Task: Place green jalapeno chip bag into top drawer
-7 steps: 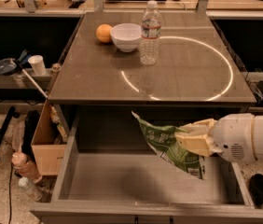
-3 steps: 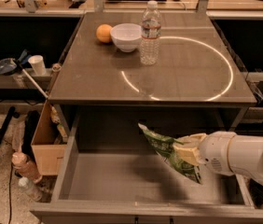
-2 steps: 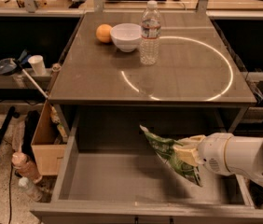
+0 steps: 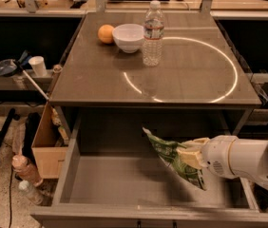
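Cardboard box (image 4: 46,146) sits left of the open top drawer (image 4: 124,184). On the table (image 4: 100,80) above stand an orange (image 4: 106,33), white bowl (image 4: 128,37) and water bottle (image 4: 152,34). In the drawer's right half, the green jalapeno chip bag (image 4: 172,158) hangs tilted in the opening claw (image 4: 191,156).

surface: grey table (image 4: 196,87), flat glossy top, seen from the front and above.
reflection: bright ring (image 4: 234,75) mirrored on the top, centre to right.
orange (image 4: 106,33): back left of the top, just beside the bowl.
white bowl (image 4: 128,37): upright, between orange and bottle.
water bottle (image 4: 153,33): upright, capped, just right of the bowl, at the ring's left edge.
under the top: top drawer (image 4: 124,184), pulled open.
gripper (image 4: 191,156): below tabletop level, over the drawer's right half, opening on the green jalapeno chip bag (image 4: 169,158).
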`<state>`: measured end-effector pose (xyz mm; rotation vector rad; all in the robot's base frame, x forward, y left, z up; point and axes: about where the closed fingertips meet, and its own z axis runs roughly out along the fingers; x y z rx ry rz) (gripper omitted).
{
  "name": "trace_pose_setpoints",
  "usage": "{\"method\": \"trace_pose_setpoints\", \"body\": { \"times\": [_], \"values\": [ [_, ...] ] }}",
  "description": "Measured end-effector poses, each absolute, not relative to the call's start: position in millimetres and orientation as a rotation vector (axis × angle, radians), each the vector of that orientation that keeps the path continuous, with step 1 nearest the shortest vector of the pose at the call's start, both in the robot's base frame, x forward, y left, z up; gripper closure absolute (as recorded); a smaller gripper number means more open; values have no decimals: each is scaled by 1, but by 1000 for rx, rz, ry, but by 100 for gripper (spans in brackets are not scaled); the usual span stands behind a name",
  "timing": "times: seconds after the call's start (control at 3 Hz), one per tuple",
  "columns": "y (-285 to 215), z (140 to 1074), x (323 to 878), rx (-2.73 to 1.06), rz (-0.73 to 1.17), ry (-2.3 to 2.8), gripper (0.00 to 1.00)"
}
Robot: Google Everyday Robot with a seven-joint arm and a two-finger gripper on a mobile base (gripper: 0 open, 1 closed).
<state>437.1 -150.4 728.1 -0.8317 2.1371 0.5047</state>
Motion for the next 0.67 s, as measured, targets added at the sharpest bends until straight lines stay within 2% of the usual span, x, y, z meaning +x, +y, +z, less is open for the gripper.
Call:
{"method": "trace_pose_setpoints", "body": {
  "times": [0.67],
  "values": [
    [-150,728,437,-832,505,2137,8]
  ]
}}
